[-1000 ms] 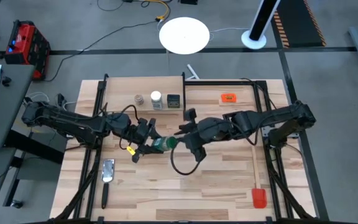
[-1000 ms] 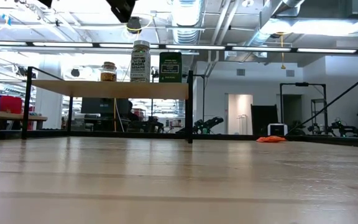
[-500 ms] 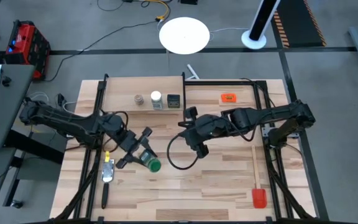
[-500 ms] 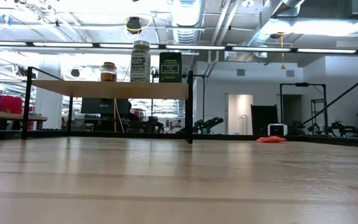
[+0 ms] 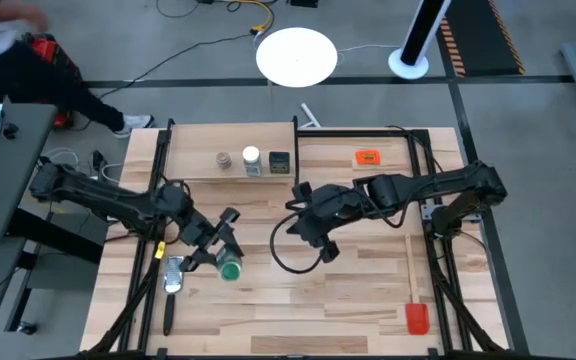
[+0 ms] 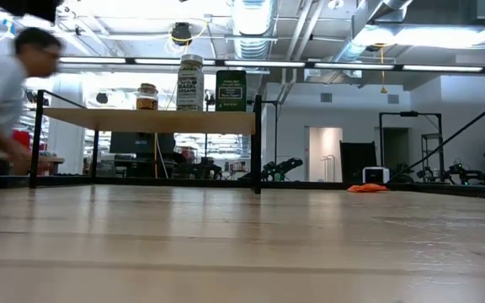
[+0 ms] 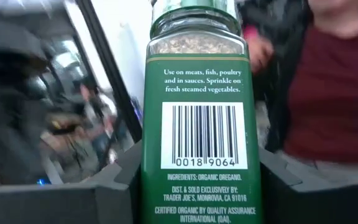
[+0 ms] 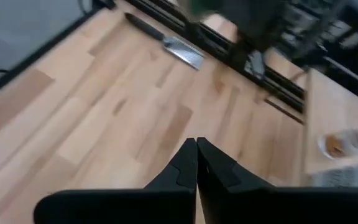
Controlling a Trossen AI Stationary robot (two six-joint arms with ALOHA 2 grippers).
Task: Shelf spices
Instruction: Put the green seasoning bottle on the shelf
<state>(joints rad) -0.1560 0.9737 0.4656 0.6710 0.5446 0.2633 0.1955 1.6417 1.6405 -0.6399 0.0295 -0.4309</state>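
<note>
left gripper (image 5: pixel 220 256) clamps the green-lidded jar (image 7: pixel 196 118) round its labelled body; likely light, rigid, slick, perhaps breakable. right gripper (image 8: pixel 196 163) closed, empty.

Light wood table (image 5: pixel 348 290), matt; green-lidded jar (image 7: pixel 196 93) clear glass, glossy paper label.

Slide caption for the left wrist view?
Left gripper holds the green-lidded jar upright, barcode label facing the camera.

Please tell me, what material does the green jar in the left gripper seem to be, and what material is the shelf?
Green-lidded jar: probably clear glass or plastic, since flakes show through above its glossy green paper label.
Shelf: a light wood plank, matte, with grain visible from above, in a thin black frame, likely metal.
</note>
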